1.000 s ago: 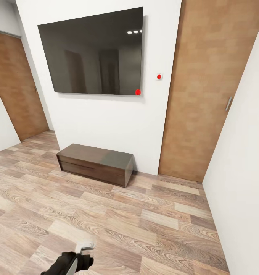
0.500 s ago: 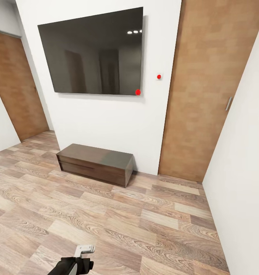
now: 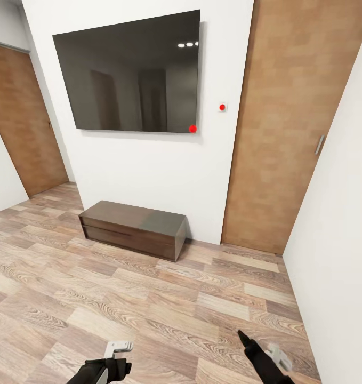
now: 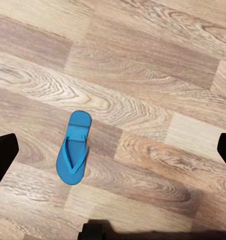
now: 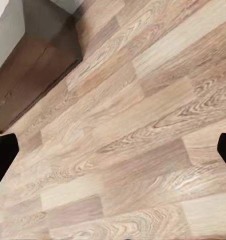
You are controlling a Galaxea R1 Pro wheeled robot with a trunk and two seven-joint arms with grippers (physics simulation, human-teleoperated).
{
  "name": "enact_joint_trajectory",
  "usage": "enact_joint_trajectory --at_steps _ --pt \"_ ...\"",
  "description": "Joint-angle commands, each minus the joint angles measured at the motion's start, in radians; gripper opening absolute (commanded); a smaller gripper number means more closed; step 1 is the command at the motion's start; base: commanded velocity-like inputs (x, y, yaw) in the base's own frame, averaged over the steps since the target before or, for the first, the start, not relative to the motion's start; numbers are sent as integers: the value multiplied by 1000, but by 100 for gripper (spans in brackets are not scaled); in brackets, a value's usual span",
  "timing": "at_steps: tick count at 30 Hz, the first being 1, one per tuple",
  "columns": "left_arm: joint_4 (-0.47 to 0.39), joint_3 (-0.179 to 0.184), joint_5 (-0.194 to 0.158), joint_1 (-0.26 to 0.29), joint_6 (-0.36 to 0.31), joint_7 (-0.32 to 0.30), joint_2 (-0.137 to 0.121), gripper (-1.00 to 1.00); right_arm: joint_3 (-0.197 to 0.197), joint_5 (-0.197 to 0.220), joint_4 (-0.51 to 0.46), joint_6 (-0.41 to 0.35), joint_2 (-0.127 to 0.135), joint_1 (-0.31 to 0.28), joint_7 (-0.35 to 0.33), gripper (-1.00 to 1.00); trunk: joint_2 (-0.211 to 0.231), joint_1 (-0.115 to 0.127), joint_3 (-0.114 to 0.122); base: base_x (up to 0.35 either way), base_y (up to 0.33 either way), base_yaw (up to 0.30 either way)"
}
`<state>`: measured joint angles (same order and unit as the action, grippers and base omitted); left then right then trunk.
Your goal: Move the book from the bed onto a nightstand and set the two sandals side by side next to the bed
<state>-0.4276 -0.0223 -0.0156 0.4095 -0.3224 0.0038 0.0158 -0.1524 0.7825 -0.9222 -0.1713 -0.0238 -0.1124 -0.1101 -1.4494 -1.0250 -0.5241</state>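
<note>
One sandal (image 4: 73, 148) on floor (image 4: 158, 75), seemingly flat

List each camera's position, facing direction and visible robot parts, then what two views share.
Head view: on the head, looking forward and down at a wall screen and long cabinet; both arms show.
Left wrist view: above the floor, facing a blue sandal; dark fingertips.
Right wrist view: facing bare planks; dark fingertips.
Shared: wood floor.

No text, label, brand, number or sign can be read anywhere.
</note>
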Motion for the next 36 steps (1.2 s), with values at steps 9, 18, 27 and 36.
enact_joint_trajectory --at_steps 9,18,27,36 --pt "-2 2 -1 0 -4 -2 2 100 0 313 -105 -156 0 -1 -63 100 -1 0 -1 0 0 0" --pt "0 2 -1 0 -3 -3 3 100 12 325 -232 -221 35 0 -343 100 -1 0 -1 0 0 0" --pt "1 4 -1 0 -3 -4 5 100 -3 325 -169 -344 57 0 -583 100 -1 0 -1 0 0 0" --pt "1 4 0 -1 -4 -4 6 100 -4 326 -150 -371 110 0 -588 100 -36 -19 -17 0 0 0"
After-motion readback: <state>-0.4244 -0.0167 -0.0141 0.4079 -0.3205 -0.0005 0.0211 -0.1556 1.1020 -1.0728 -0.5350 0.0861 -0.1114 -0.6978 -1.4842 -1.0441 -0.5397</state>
